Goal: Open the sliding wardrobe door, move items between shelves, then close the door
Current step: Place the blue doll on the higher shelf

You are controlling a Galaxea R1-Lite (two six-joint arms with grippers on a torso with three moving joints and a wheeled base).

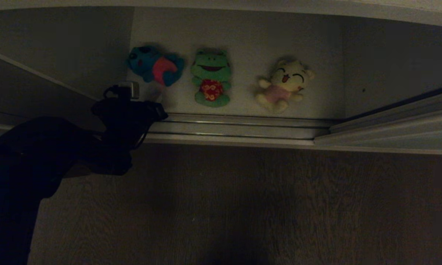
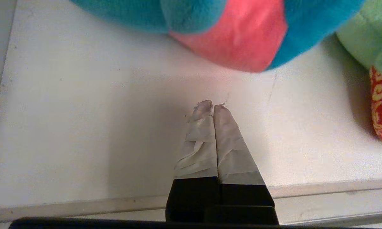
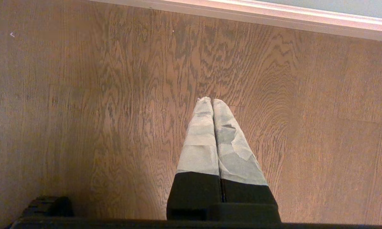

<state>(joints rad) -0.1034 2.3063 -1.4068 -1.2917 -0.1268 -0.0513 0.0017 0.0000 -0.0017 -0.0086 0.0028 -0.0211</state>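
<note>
Three plush items lie in a row on the white shelf (image 1: 250, 40): a blue one with a pink belly (image 1: 154, 69), a green frog (image 1: 210, 77) and a yellow one (image 1: 285, 85). My left gripper (image 2: 213, 106) is shut with nothing between its taped fingers. It hangs over the bare shelf (image 2: 83, 127) just short of the blue toy (image 2: 235, 35). The frog (image 2: 369, 41) lies beside that toy. The left arm (image 1: 125, 114) reaches in from the left. The sliding wardrobe door (image 1: 397, 121) stands off to the right. My right gripper (image 3: 212, 101) is shut and empty above the floor, outside the head view.
Silver floor rails (image 1: 243, 127) run along the front of the shelf. Dark wooden floor (image 1: 243, 206) fills the near ground. A white side wall (image 1: 59, 48) closes the shelf on the left. A pale baseboard (image 3: 273, 16) borders the floor in the right wrist view.
</note>
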